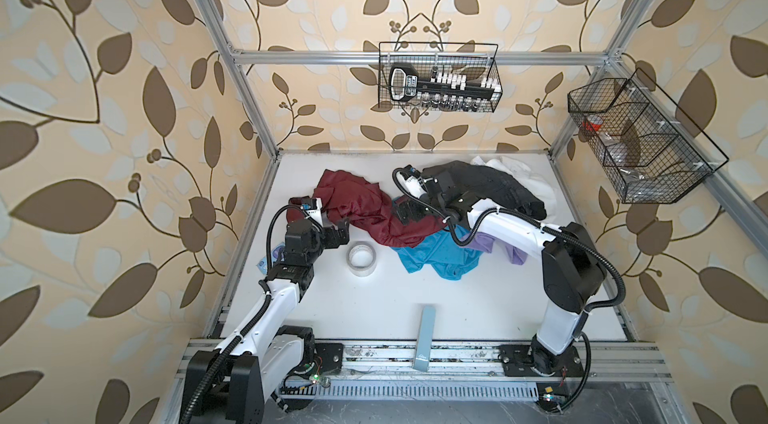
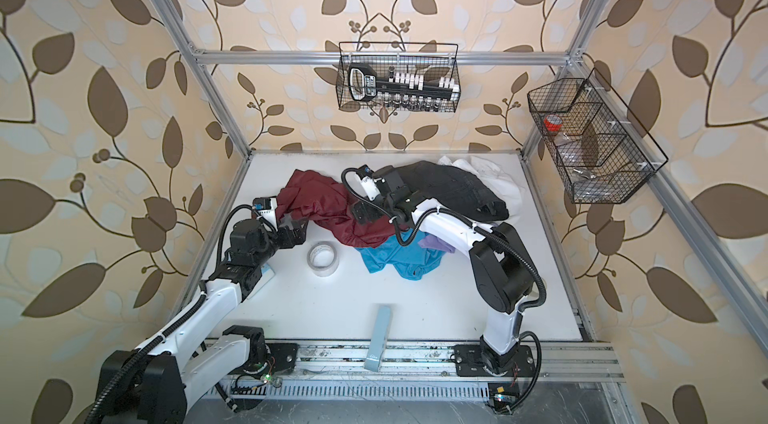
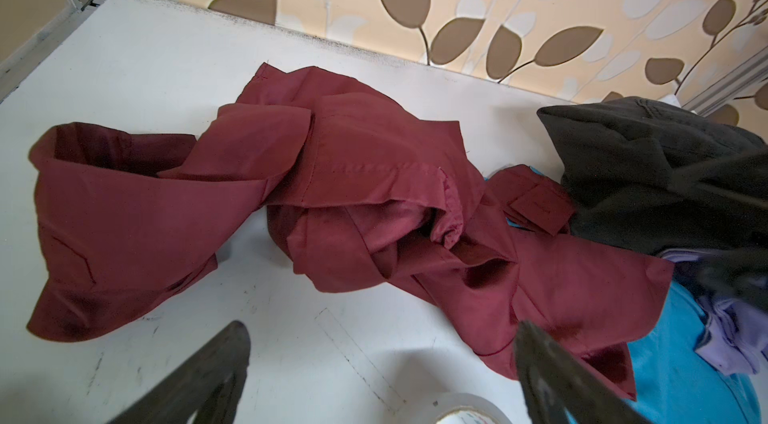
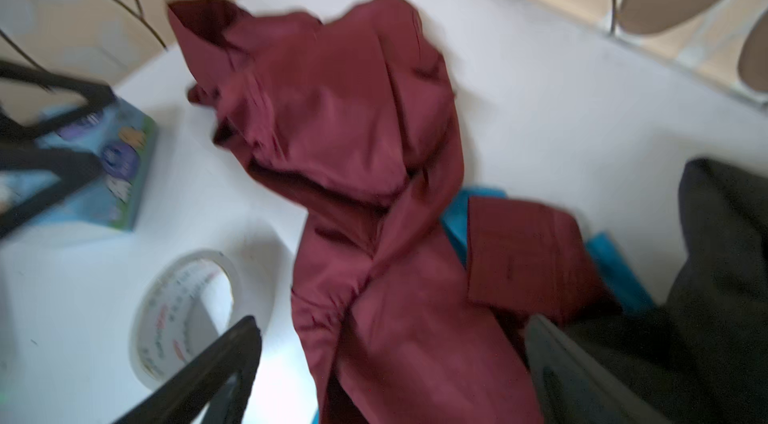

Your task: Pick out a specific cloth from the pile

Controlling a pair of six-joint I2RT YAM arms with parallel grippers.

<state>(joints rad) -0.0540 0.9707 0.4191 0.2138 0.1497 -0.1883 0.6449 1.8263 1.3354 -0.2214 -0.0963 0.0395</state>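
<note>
The cloth [image 1: 361, 206] is a maroon, slightly shiny garment. It lies crumpled on the white table [image 1: 478, 310], stretching from the pile [image 1: 490, 193] out to the left in both top views [image 2: 328, 210]. My right gripper [image 1: 405, 210] hovers over its right part, open, with the maroon fabric [image 4: 374, 193] lying below the spread fingers [image 4: 216, 368]. My left gripper [image 1: 338, 231] stands open at the cloth's near left edge [image 3: 332, 193], and its fingers [image 3: 216, 372] hold nothing. The pile's dark grey jeans [image 1: 498, 189], turquoise garment [image 1: 436, 256] and lilac piece [image 1: 486, 243] touch the cloth.
A tape roll [image 1: 361, 258] lies just in front of the cloth, close to the left gripper. A small blue printed box [image 4: 112, 164] sits at the table's left edge. A grey-blue strip [image 1: 426, 337] leans at the front rail. Wire baskets [image 1: 438, 77] hang on the frame.
</note>
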